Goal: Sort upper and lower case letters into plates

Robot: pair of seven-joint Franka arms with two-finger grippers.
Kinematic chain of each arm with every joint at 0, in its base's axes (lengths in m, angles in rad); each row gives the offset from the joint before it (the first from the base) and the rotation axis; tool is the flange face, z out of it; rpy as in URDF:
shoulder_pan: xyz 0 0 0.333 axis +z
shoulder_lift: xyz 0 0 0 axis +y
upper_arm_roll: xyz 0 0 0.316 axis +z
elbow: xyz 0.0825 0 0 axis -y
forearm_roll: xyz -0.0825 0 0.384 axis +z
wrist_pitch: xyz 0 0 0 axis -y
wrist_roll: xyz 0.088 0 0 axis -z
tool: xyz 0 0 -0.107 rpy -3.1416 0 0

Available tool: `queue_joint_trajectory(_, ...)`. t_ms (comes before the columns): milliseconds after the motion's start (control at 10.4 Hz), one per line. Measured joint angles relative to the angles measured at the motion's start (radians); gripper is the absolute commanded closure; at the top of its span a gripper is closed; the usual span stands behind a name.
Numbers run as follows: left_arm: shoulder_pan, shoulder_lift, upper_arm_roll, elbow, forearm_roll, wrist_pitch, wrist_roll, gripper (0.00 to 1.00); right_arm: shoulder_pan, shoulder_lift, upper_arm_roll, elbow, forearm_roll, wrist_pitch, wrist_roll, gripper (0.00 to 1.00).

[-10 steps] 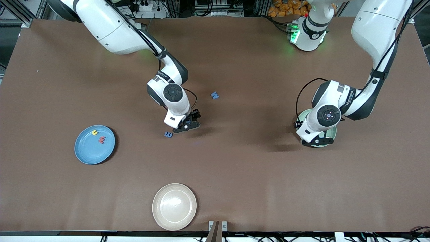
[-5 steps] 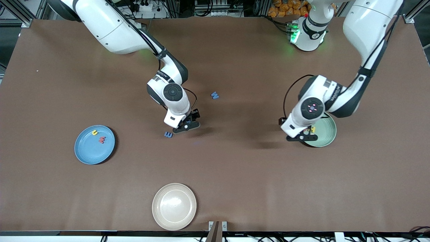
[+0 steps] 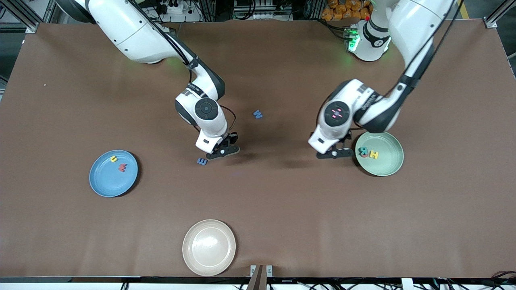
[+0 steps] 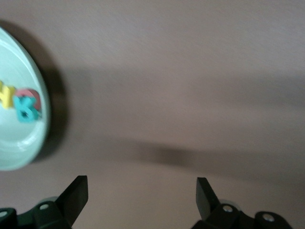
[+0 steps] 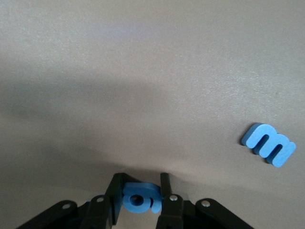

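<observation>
From my seat, the left wrist view is smeared: the green plate (image 4: 21, 143) runs off the edge, its yellow letter (image 4: 6, 95) is half cropped, and the teal letter (image 4: 27, 109) overlaps a red letter (image 4: 32, 94) I can't read. In the right wrist view the right gripper (image 5: 140, 191) hides the sides of a blue letter (image 5: 139, 198); I can't name it. In the front view, letters in the blue plate (image 3: 105, 182) are too small to read.

Bare desk (image 3: 282, 209) runs wide through the middle. The cream plate (image 3: 209, 247) sits at its front edge, the blue plate (image 3: 113, 173) and mint plate (image 3: 379, 154) toward either end.
</observation>
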Motion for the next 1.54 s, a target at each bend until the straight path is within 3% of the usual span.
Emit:
queue_joint_trajectory(676,-0.203,0.061,-0.027,0.004,-0.017,0.138,-0.510,0.00,-0.068,-0.107,-0.005,0.000,-0.002,-0.036,-0.009,1.00)
queue_joint_trajectory(1159,-0.331,0.160,-0.026,0.079,-0.017,0.207,-0.700,0.00,-0.329,-0.116,-0.015,-0.006,-0.009,-0.043,-0.267,1.00)
queue_joint_trajectory(1545,-0.381,0.203,-0.023,0.082,-0.017,0.261,-0.768,0.00,-0.507,-0.115,-0.016,-0.011,-0.011,-0.044,-0.480,1.00)
